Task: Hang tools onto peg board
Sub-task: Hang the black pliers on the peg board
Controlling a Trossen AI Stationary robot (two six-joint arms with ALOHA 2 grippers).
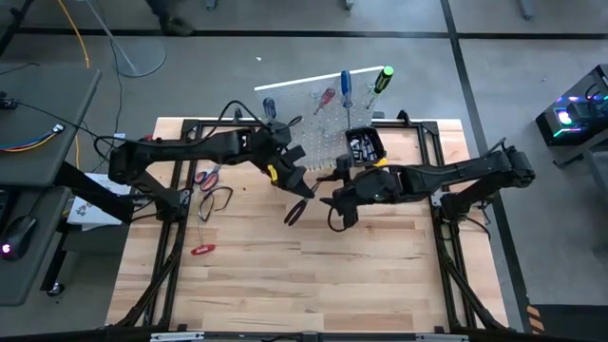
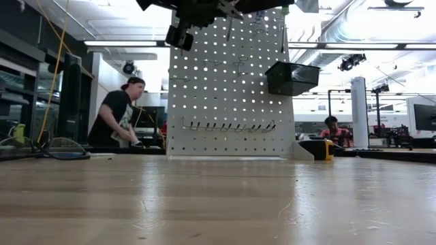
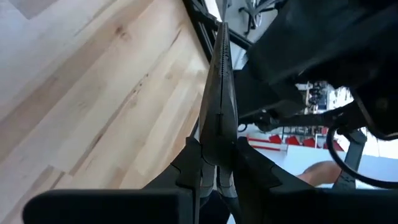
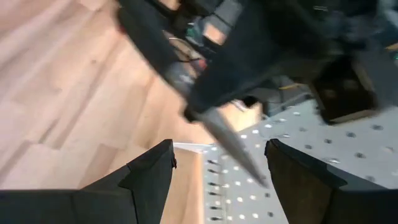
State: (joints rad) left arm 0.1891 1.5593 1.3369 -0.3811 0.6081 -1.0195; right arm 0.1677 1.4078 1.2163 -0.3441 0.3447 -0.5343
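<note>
Left gripper: my left gripper [image 1: 293, 180] is above the middle of the pale wooden surface [image 1: 285, 285], at about 7 o'clock from the white perforated peg board [image 1: 323, 128]; its fingers [image 3: 186, 165] are nearly closed and clamp the dark-handled long-nose pliers [image 3: 219, 112].
Pliers: in my left wrist view the slim metal jaws run straight out from between my fingers; from above, the two dark handles [image 1: 296, 211] splay below my gripper.
Right gripper: my right gripper [image 1: 342, 195] is at 3 o'clock from the left one, just beside it, fingers [image 4: 149, 177] spread wide and holding nothing; the pliers' tip [image 4: 239, 155] points into the gap between them.
Peg board: it stands upright at the 12 o'clock edge of the surface, with a small black bin [image 2: 293, 77] on its front.
Hung tools: a blue-handled screwdriver [image 1: 345, 87], a green-and-black-handled screwdriver [image 1: 382, 78] and a red-handled screwdriver [image 1: 326, 98] are on the board.
Loose tools: red-handled small scissors [image 1: 206, 177] lie at 9 o'clock from my left gripper, well apart; a small red-handled tool [image 1: 201, 250] lies at 8 o'clock.
Room: two people [image 2: 119, 116] are behind the surface.
</note>
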